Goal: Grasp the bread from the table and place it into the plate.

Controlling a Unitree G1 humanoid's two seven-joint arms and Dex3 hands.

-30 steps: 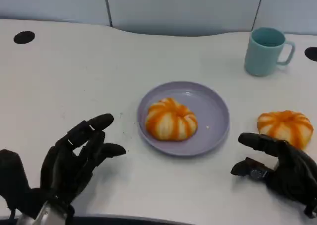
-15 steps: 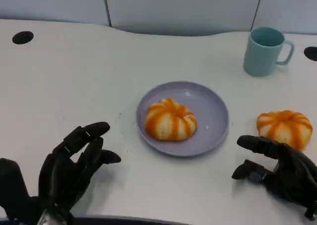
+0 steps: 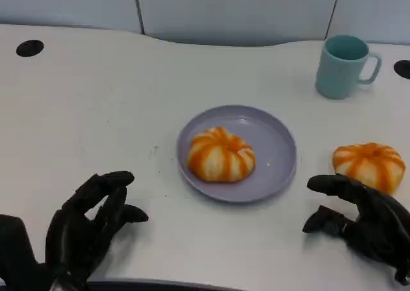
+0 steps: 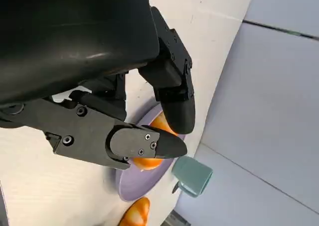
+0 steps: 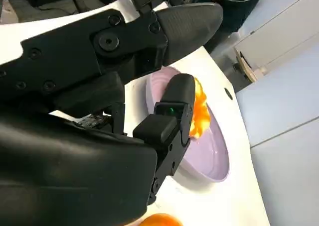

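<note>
On the white table [image 3: 96,99] sit two orange-striped breads — one bread [image 3: 221,154] inside the single lavender plate [image 3: 277,143], the other bread [image 3: 369,164] right of the plate, just beyond the right hand [image 3: 362,217]. One teal mug [image 3: 343,66] stands behind the plate to its right, before pale wall panels [image 3: 230,9]. Both hands are empty with fingers spread — the left hand [image 3: 80,230] lies nearer than the plate, to its left.
</note>
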